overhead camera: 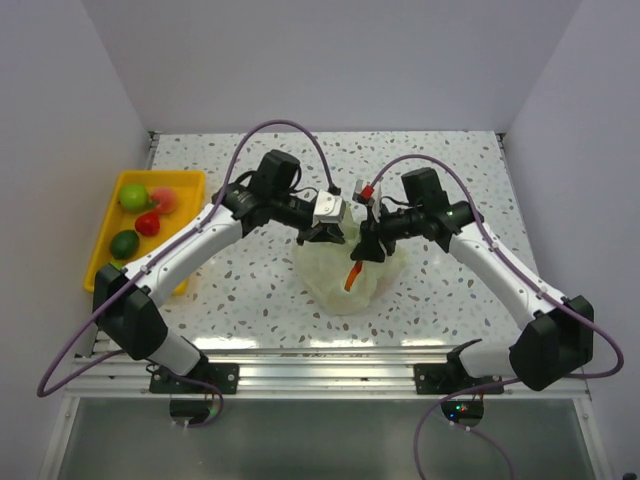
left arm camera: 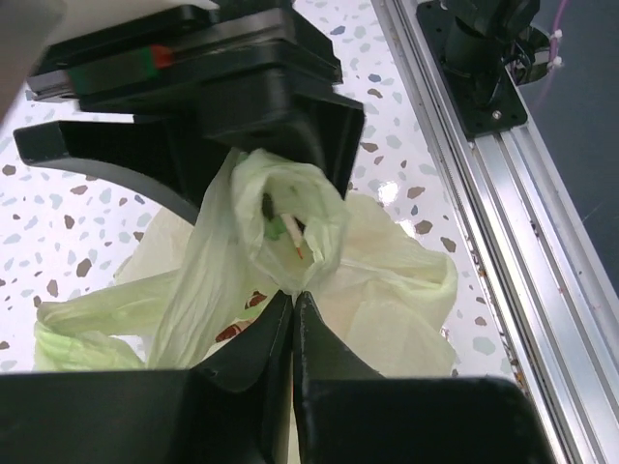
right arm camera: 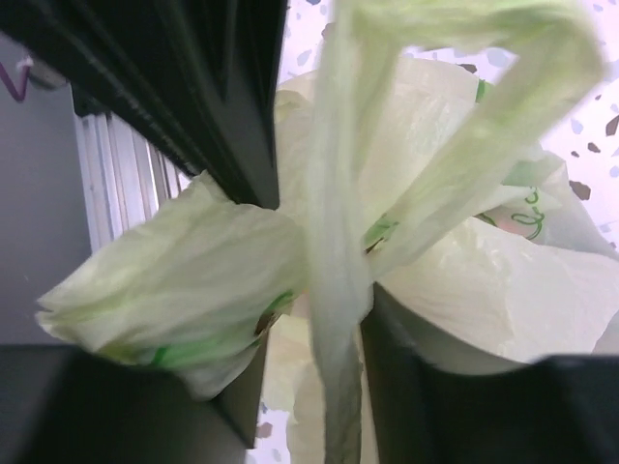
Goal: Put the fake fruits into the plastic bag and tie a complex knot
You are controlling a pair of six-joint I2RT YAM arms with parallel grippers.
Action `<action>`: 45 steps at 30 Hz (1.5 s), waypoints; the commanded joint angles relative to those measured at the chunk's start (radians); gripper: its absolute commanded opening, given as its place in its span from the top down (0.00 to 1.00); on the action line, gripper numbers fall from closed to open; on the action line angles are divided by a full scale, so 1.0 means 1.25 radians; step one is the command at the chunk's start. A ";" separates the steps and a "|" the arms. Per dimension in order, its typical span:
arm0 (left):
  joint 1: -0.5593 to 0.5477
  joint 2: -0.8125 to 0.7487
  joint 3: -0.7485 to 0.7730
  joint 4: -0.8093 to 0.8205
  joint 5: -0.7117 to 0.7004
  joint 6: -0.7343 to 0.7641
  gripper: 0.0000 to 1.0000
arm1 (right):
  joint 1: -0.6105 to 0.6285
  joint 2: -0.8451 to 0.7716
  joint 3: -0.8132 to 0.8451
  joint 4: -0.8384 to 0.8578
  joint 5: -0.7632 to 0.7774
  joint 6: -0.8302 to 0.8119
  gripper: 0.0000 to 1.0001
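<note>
Left gripper [overhead camera: 325, 236]: jaws pressed together on a pinch of the bag [overhead camera: 340, 288], which sits on the table directly beneath and between the two grippers. Its wrist view shows the fingers meeting with film trapped in the seam. Right gripper [overhead camera: 366, 248]: just beside the left and nearly touching it, jaws partly open around a bunched strand of the same film that runs up between its fingers. Between the two grippers the neck is gathered into a loose loop, the knot [left arm camera: 290, 227], which looks half formed and not drawn tight. Fruits [overhead camera: 133, 196]: four lie in the tray [overhead camera: 178, 176], well off to the left gripper's outer side. What the bag holds is mostly hidden, though something orange-red shows through its near face. Handling, as judged: the film is thin, limp and slick, light in itself and weighted only by its contents. It is likely to slide out of a shallow pinch and may tear under a sharp pull. The best hold is on a thick, bunched tail close to the knot, not on a single layer of the wall. Both tails should be drawn apart evenly so the loop cinches without slipping off.
</note>
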 commanded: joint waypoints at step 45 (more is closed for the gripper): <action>0.132 0.121 0.142 0.208 0.253 -0.321 0.32 | 0.002 0.016 0.059 -0.071 -0.061 -0.166 1.00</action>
